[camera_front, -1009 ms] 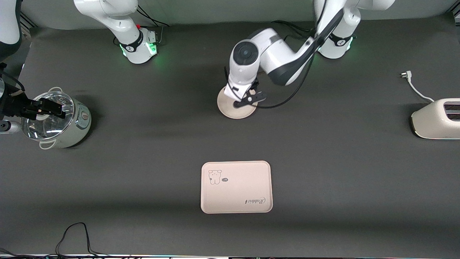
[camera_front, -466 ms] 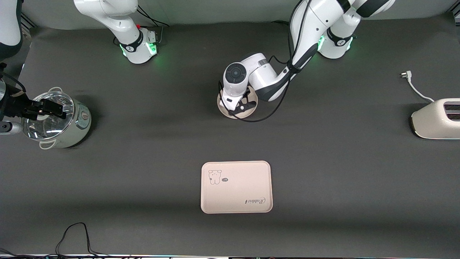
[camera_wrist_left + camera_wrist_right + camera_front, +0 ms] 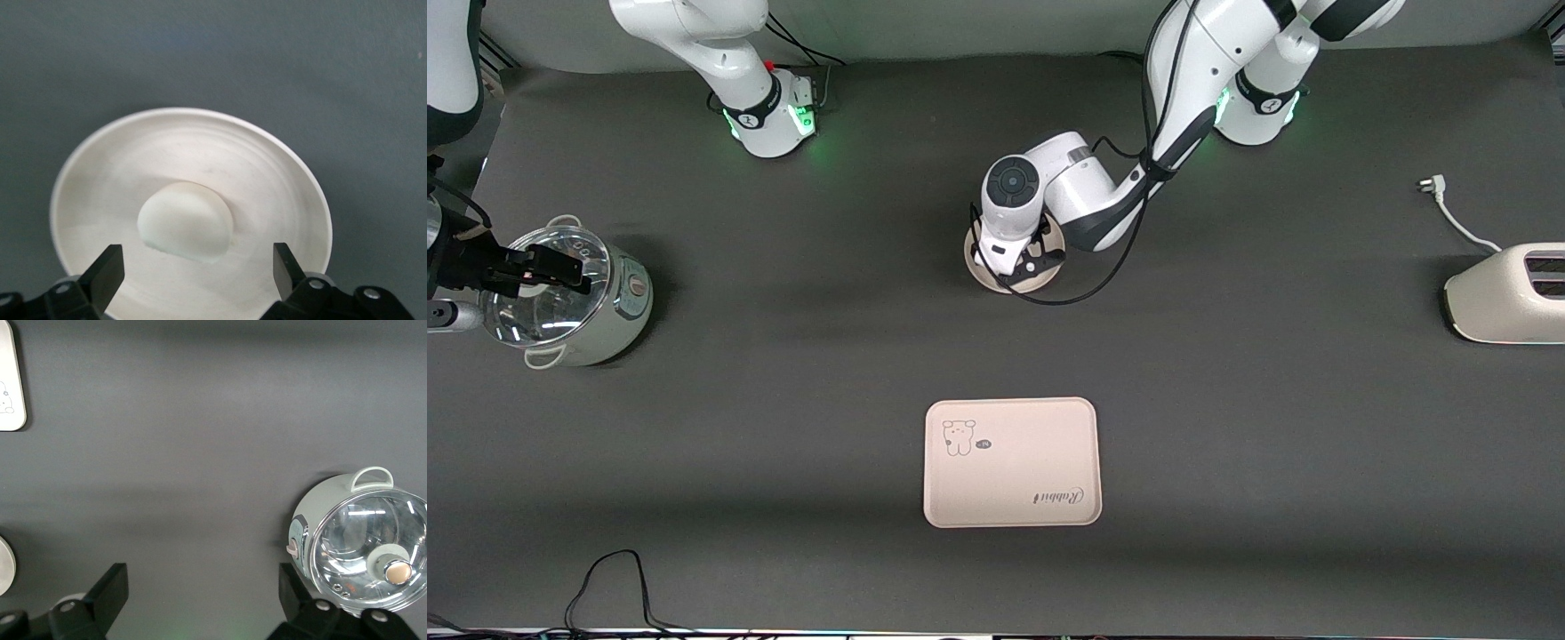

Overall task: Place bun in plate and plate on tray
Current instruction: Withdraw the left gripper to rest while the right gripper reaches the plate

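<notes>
The bun (image 3: 185, 222) lies in the middle of the plate (image 3: 280, 173). The left gripper (image 3: 193, 277) hangs just over it, fingers spread wide either side, holding nothing. From the plate, the tray (image 3: 1011, 462) sits at six o'clock, well apart. The right gripper (image 3: 534, 269) waits above the pot (image 3: 569, 296), fingers apart.

**Open table between plate and tray**

I see bare dark table between the plate (image 3: 980, 268) and the tray (image 3: 1011, 462); nothing stands on this stretch. The left gripper (image 3: 1033, 265), fingers spread, hangs low over the plate and covers it from above. The pot (image 3: 569, 298) and the toaster (image 3: 1507, 293) stand well apart at the table ends.
</notes>
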`<state>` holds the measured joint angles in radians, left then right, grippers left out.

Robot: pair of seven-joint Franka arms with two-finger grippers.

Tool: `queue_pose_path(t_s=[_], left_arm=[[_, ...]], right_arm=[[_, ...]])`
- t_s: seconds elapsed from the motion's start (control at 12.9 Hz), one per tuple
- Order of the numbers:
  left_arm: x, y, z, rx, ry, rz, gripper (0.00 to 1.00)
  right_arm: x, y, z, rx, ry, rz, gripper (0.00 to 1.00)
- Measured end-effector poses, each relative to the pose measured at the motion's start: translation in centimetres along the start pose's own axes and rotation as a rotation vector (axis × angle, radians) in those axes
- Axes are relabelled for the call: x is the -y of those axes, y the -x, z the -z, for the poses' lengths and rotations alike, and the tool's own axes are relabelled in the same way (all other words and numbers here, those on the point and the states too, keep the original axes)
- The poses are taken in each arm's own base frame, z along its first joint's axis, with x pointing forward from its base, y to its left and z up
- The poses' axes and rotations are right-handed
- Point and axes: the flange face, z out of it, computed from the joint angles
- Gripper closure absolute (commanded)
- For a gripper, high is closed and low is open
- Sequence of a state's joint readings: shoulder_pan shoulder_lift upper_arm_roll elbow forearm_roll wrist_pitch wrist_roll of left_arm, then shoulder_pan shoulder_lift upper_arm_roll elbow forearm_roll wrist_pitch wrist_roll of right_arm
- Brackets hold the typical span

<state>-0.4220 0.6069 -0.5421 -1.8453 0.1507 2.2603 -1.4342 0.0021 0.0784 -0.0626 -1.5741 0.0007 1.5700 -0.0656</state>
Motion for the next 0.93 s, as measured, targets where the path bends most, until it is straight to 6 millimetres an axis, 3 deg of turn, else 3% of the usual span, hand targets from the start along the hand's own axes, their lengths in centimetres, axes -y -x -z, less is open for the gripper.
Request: queue_pose_path(t_s=[0.16,0.31,0.54,0.7,0.78,0.93], left_arm=[[1.6,-3.1,4.4,-0.032,-0.034,0.043,0.01],[4.5,-7.1,11.3,-0.085,-0.048,0.064,0.01],[12.5,-14.8,21.7,-0.097,-0.047,0.008,0.01],[19.2,-20.4,26.8,-0.103,-0.045,-0.042,0.01],[24.0,-23.8,29.3,-0.102,-0.044,-0.076,0.00],[29.9,-27.4,31.2,-0.097,-0.035,-0.123,0.00]], right_arm=[[0.0,0.0,0.0,0.000,0.000,0.000,0.00],[0.0,0.0,-0.1,0.001,0.000,0.000,0.00],[1.6,0.0,-0.4,0.009,0.001,0.027,0.00],[5.2,0.6,-0.2,0.012,0.001,0.073,0.00],[8.7,1.7,-0.2,0.017,-0.008,0.080,0.00],[13.8,3.9,0.0,0.018,-0.018,0.072,0.00]])
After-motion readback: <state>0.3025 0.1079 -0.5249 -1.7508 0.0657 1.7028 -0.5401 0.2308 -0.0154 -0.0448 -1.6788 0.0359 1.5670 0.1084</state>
